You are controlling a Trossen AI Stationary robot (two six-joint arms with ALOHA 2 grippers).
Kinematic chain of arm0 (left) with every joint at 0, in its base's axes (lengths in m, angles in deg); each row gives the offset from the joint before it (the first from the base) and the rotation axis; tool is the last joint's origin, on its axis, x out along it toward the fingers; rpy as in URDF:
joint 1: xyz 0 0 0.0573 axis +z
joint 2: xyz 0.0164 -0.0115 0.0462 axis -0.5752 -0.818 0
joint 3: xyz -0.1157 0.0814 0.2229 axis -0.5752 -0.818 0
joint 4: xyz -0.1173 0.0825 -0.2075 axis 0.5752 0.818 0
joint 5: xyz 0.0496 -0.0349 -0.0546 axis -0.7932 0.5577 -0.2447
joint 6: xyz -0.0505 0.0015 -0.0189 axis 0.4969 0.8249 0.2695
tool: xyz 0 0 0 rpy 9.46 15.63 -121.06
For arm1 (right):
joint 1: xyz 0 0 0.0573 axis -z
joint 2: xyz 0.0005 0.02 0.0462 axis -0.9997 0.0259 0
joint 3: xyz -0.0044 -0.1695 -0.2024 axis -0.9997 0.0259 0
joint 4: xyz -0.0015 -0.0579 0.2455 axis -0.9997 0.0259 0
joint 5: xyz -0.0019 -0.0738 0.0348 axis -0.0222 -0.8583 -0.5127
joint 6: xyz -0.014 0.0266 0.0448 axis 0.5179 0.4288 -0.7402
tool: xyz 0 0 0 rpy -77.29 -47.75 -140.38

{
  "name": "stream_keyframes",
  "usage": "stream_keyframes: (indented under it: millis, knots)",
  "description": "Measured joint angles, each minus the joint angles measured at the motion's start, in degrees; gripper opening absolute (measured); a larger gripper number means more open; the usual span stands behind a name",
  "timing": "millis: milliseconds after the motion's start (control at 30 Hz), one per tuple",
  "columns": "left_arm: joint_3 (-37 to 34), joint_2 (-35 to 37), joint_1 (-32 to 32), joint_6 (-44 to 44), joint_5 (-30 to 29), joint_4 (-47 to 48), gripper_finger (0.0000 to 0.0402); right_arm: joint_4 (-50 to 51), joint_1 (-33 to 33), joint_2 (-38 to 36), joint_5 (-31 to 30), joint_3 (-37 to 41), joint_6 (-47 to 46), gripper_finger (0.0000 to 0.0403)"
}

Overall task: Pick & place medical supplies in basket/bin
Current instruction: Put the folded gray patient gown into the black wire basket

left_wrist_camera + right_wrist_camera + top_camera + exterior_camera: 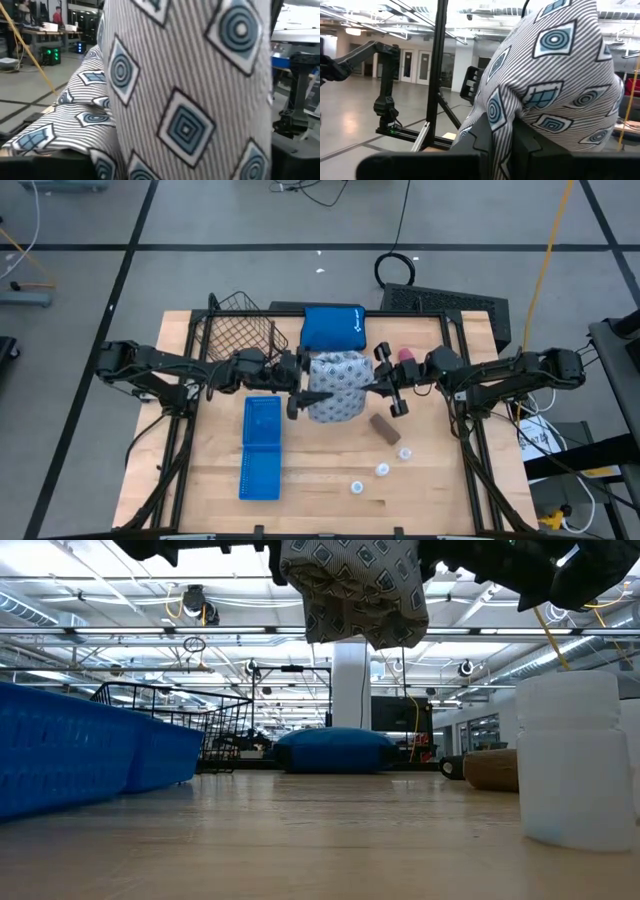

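The pale grey-blue patterned fabric pack point(335, 387) is up in the air over the middle of the table, and in the low view the pack point(355, 590) hangs well clear of the wood. My right gripper point(379, 388) is shut on its right side. My left gripper point(299, 391) stands open at the pack's left side, one finger on either side of that end. The pink roll point(408, 356), the brown roll point(385, 427) and three white discs point(382, 470) lie on the table's right half. The wire basket point(238, 335) stands at the far left and the blue tray point(261, 447) at the near left. My right gripper pinches a bunched fold of the pack's fabric point(506, 111) on its right side between its two fingers point(482, 142). The fingers come in about level from the table's right. The pack is lifted clear and sags below the hold. My left gripper has the pack's left end point(185, 100) close between its spread fingers; whether they touch it I cannot tell.
The bright blue zip pouch point(333, 327) lies just behind the pack, right of the basket. A dark keyboard-like object point(445, 302) sits beyond the far right corner. Bare wood shows along the near edge between the tray and the discs.
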Motion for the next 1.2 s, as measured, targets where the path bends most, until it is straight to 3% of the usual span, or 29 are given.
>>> stream_keyframes:
  millis: [200, 533, 733, 1000, 1200]
  knots:
    - [0.0, 0.0, 0.0, 1.61, -0.03, 0.6, 0.0189, 0.02, 0.0, 0.02, 0.14, 0.0, -0.02, 0.002]
    - [0.0, -0.02, 0.0, -1.27, -1.62, 0.35, 0.0044, 0.4, 0.01, 0.01, -0.3, 0.0, -1.36, 0.0031]
    - [0.0, 1.85, 0.06, -2.02, -2.41, 0.01, 0.0044, 1.89, 0.89, -2.1, -2.83, -0.02, -5.67, 0.0098]
    - [-0.5, 10.36, 0.15, -3.58, -10.89, 9.02, 0.0044, 15.56, 3.14, -15.84, -2.99, -0.02, -5.56, 0.0225]
    - [-0.48, 15.72, 0.14, -1.85, -14.67, 13.57, 0.0044, 24.78, 3.93, -23.82, -3.31, -0.02, -5.61, 0.0269]
